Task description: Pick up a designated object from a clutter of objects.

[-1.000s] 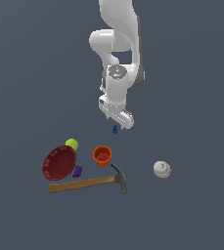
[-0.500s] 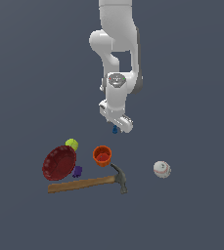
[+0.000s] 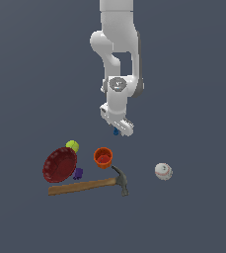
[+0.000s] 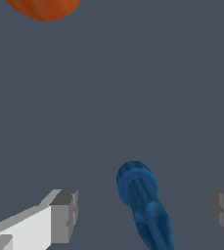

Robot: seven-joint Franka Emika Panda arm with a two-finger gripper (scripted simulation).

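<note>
Only the wrist view shows the claw (image 4: 143,212) spread around the blue piece (image 4: 144,202).

You are looking at a simulated test scene, not a real room: a flat, featureless grey-blue ground (image 3: 25,74) fills everything around the white arm (image 3: 118,59), without walls or furniture, and the objects look smoothly rendered.

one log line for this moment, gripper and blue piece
gripper: open | blue piece: between the fingers, not gripped | orange cup: apart | phase: positioning for grasp
</note>
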